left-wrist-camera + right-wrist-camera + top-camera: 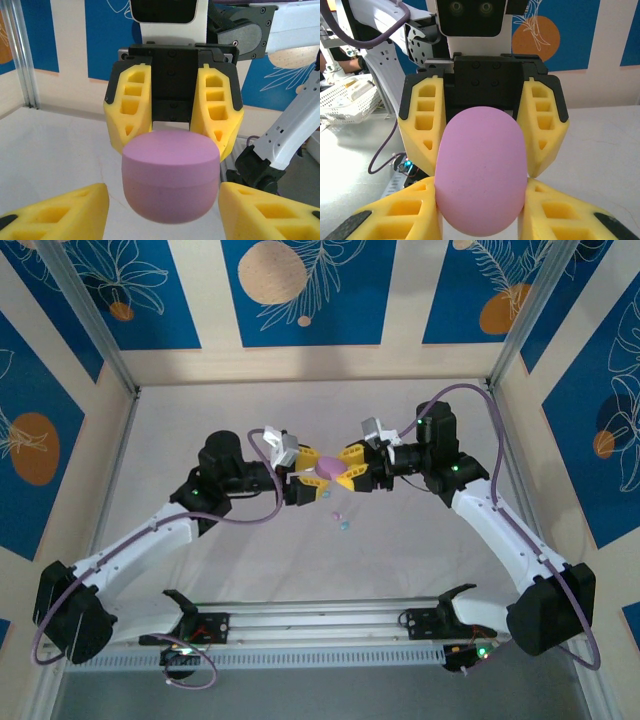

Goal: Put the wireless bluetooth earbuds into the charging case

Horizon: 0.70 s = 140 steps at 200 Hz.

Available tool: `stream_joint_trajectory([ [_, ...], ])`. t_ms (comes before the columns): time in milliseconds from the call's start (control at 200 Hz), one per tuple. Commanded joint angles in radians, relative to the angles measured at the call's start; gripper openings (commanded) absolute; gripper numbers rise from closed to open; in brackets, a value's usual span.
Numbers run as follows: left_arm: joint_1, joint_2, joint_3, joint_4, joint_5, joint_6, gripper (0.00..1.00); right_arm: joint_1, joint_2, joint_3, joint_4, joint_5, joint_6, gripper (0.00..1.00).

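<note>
**A:** So, biggest thing first: what's the layout?

**B:** A white bench. The left arm and right arm reach in from the near corners and meet over its middle.

**A:** And the end effectors?

**B:** The right end effector is clenched on the charging case. Both foam pads press its sides and hold it in the air above the bench. The left end effector faces it with its jaws either side of the free end. From the left wrist view a strip of bench shows between one pad and the shell, so I'd call it released, not gripping.

**A:** How will the case handle?

**B:** It's a lilac pebble, shut, with a thin seam running round it. I'd judge it hard, light and smooth. It's rounded everywhere, so a squeeze on the curve could squirt it out. Better to hold it across the widest part, to one side of the seam, so the lid is free to lift.

**A:** The earbuds?

**B:** The earbuds lie on the bench just nearer the arm bases than the case, apart from both end effectors. One is pinkish, with a pale blue one beside it. They're too small to tell which way up. They're probably almost weightless, slick and ready to roll, so a gentle fingertip pinch across the body suits them.
</note>
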Motion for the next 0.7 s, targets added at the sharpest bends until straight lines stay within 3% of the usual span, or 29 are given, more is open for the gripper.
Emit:
stream_joint_trajectory([
  [0,-0.006,0.015,0.039,0.049,0.046,-0.024,0.57,0.009,0.004,0.025,-0.007,-0.003,-0.022,0.35],
  [505,-0.015,0.034,0.051,0.063,0.054,-0.054,0.51,0.016,0.006,0.011,0.041,0.032,-0.004,0.35],
  [695,-0.016,0.039,0.055,0.055,0.054,-0.053,0.43,0.016,0.006,0.008,0.042,0.04,-0.004,0.35],
])
